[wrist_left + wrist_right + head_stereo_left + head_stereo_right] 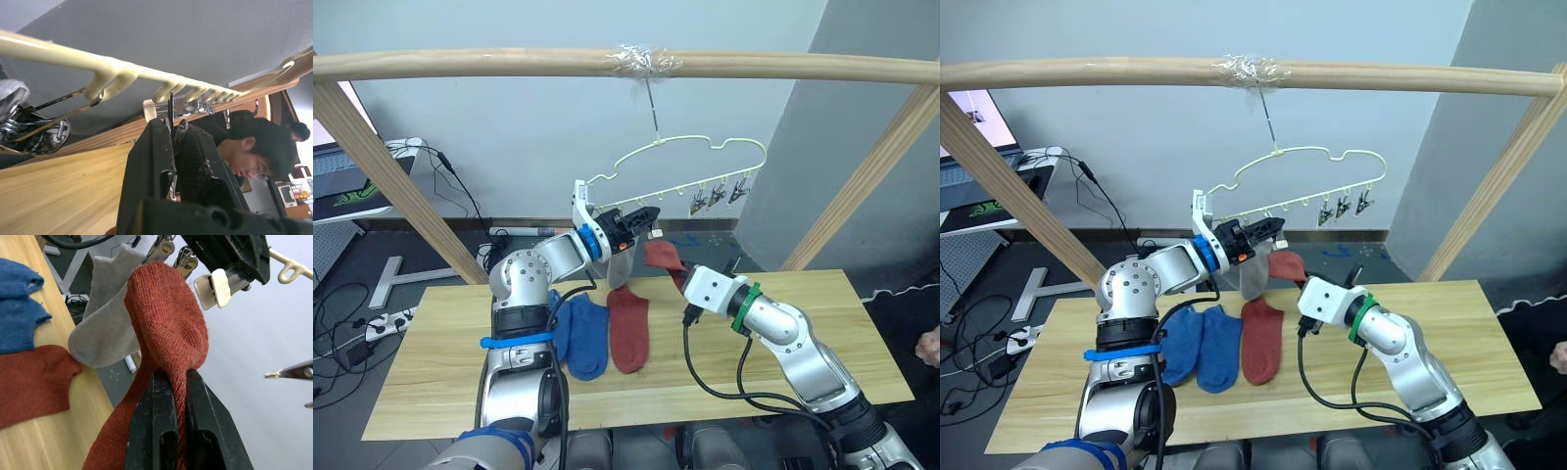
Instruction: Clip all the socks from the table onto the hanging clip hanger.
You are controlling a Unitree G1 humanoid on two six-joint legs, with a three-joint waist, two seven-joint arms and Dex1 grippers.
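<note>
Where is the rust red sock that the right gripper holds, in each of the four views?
Left eye view: red sock lifted above the table, centre.
Right eye view: centre.
Left wrist view: not in it.
Right wrist view: centre, pinched in the right gripper.
Shared landmark: the clip hanger.

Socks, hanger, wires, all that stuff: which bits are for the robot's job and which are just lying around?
For the job:
red sock in the right pincer
grey sock hanging
blue socks, red sock on the table
clip hanger
left pincer squeezing a clip

Just lying about:
floor cables
laptop
wooden rail
</note>
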